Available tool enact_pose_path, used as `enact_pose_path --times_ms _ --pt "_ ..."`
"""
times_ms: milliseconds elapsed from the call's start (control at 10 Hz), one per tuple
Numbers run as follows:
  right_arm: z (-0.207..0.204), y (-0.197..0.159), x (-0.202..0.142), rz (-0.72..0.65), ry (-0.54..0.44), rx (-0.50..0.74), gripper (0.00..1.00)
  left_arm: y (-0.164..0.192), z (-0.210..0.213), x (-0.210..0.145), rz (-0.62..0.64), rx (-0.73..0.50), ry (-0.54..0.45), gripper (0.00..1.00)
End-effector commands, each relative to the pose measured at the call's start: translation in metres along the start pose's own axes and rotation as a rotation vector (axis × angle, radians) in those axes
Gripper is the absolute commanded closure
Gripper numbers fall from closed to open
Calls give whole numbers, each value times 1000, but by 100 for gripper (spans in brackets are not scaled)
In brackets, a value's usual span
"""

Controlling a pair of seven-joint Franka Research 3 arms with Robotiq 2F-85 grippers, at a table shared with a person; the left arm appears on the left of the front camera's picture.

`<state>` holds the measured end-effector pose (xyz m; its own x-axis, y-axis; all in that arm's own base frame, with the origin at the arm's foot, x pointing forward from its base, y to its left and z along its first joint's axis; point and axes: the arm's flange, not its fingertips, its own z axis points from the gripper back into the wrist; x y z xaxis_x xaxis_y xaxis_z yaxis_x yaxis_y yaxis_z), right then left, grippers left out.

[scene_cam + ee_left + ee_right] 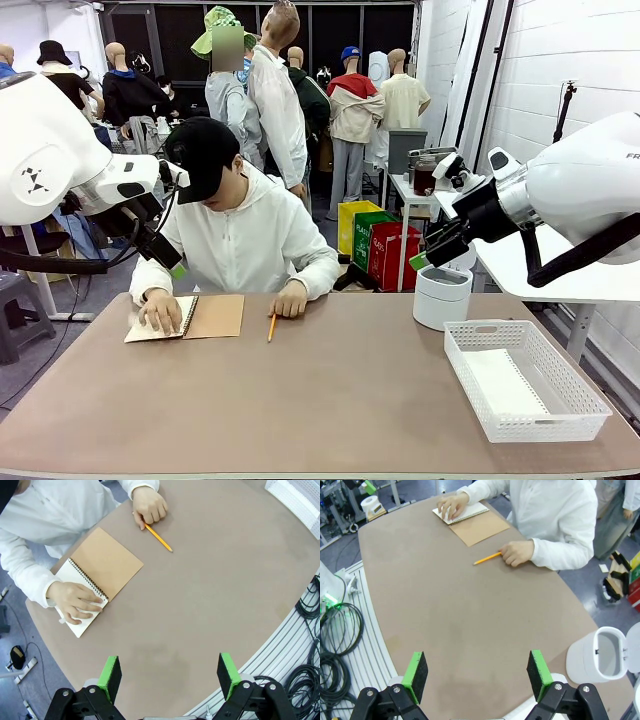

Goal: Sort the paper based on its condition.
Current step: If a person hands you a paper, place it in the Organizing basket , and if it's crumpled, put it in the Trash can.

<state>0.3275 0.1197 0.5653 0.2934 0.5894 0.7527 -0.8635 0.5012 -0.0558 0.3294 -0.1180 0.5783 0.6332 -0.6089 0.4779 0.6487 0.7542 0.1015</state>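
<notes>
Both your grippers, left gripper (pixel 170 677) and right gripper (pixel 477 675), hang spread wide and empty. The thin white paper sheet (pixel 75 611) lies on the open notebook beneath the person's hand (pixel 75 601): light, floppy, easily creased, so pinch a free edge.

White rounded arms (pixel 590 180) with black wrist joints, green-padded jaws (perhaps rubber); person (pixel 240 235) wears white hoodie, black cap.
</notes>
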Motion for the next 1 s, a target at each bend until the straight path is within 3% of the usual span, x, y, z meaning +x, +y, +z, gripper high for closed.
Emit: enact_pose_path --times_ms 0,900 --pt "0 0 0 0 -6 13 0 0 1 0 -6 -18 -6 0" --pt "0 0 0 0 -6 13 0 0 1 0 -6 -18 -6 0"
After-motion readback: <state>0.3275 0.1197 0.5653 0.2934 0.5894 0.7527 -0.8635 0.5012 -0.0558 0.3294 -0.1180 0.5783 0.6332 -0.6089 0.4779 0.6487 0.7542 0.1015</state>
